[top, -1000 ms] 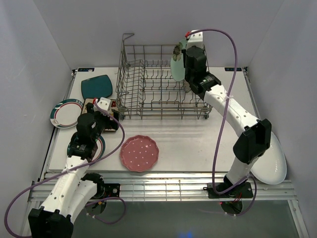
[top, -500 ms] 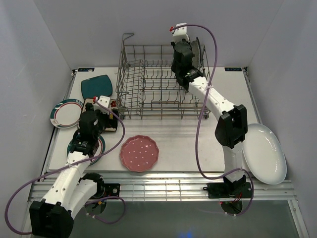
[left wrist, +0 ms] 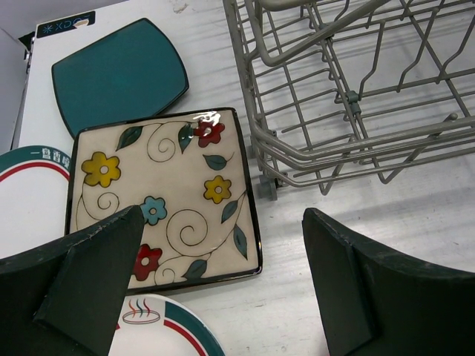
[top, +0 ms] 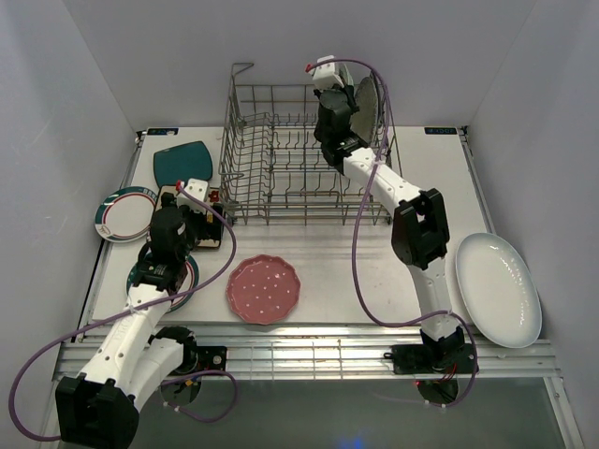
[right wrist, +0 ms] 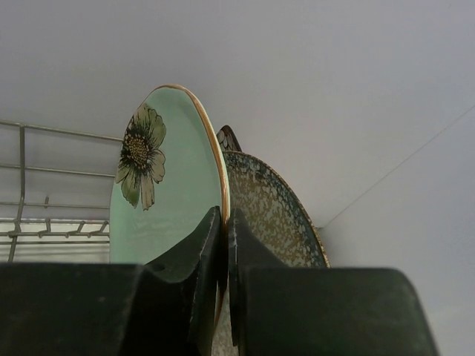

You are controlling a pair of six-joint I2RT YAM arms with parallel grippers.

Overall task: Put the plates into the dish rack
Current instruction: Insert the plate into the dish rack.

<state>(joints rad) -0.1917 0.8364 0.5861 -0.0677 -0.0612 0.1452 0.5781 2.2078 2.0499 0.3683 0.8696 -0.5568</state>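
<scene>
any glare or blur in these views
Left wrist: a small glare patch on the far rim of the floral square plate, otherwise sharp. Right wrist: mint green plate crisp, dark fingers underexposed. Top external: even light, soft shadows.

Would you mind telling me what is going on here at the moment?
The robot is loading plates into the wire rack. The right gripper is shut on the rim of a mint plate, holding it upright at the rack's back right, next to a speckled plate. The left gripper hangs open over the floral plate. The pink plate, teal plate and oval plate lie on the table, not yet loaded.
</scene>
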